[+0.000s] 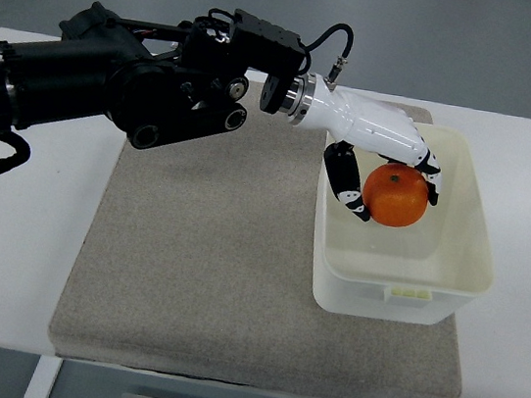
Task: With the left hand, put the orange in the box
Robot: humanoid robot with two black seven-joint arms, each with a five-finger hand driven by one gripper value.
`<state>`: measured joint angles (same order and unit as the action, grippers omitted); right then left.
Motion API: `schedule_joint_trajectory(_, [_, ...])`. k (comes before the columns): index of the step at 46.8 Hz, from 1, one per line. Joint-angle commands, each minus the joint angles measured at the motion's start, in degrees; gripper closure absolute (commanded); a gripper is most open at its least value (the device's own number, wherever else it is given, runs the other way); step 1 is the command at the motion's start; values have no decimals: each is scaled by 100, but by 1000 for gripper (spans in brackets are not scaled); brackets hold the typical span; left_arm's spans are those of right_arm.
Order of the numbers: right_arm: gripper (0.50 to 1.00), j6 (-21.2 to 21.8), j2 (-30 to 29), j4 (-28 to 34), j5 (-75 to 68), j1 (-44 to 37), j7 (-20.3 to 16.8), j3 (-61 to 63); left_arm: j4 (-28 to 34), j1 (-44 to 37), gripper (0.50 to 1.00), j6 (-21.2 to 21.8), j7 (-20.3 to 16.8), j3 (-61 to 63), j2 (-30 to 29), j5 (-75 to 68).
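An orange [395,197] hangs over the inside of a translucent white box [400,295] at the right of the mat. My left hand [389,167] reaches in from the left on a black arm and is shut on the orange, thumb on its left side, fingers curled over its top and right. The hand and fruit sit above the box's far half. The box floor below them is partly hidden. The right arm does not show.
The box stands on a grey felt mat [207,260] that covers the middle of a white table [24,225]. The black left arm [115,74] crosses the table's far left corner. The table's front edge runs along the bottom.
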<state>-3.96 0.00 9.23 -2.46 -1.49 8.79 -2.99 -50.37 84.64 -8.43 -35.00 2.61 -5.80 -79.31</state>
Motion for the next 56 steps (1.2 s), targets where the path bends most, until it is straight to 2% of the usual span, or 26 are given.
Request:
schedule_joint_trajectory(1, [574, 0, 0, 0, 0, 0, 0, 0, -8, -35, 1000, 0, 0, 11, 0, -49])
schedule_joint_trajectory(15, [574, 0, 0, 0, 0, 0, 0, 0, -16, -61, 1000, 0, 0, 82, 9, -67])
schedule_joint_trajectory(19, [574, 0, 0, 0, 0, 0, 0, 0, -25, -70, 990, 166, 0, 73, 9, -50])
schedule_joint_trajectory(20, [574, 0, 0, 0, 0, 0, 0, 0, -34, -79, 907, 236, 0, 73, 0, -58])
schedule_joint_trajectory(21, [574, 0, 0, 0, 0, 0, 0, 0, -34, -88, 847, 333, 0, 73, 0, -58])
schedule_joint_trajectory(22, [574, 0, 0, 0, 0, 0, 0, 0, -43, -97, 810, 412, 0, 82, 9, -58])
schedule_joint_trajectory(25, [574, 0, 0, 0, 0, 0, 0, 0, -43, -140, 729, 544, 0, 82, 9, -58])
schedule_joint_trajectory(28, [574, 0, 0, 0, 0, 0, 0, 0, -43, -149, 699, 553, 0, 82, 9, -58])
schedule_joint_trajectory(30, [574, 0, 0, 0, 0, 0, 0, 0, -52, -158, 622, 562, 0, 82, 9, -58])
schedule_joint_trajectory(32, [574, 0, 0, 0, 0, 0, 0, 0, -60, -176, 579, 562, 0, 82, 9, -58])
schedule_joint_trajectory(40, [574, 0, 0, 0, 0, 0, 0, 0, -69, -193, 551, 562, 0, 82, 9, -67])
schedule_joint_trajectory(56, [574, 0, 0, 0, 0, 0, 0, 0, -61, -106, 551, 580, 0, 64, 9, -58])
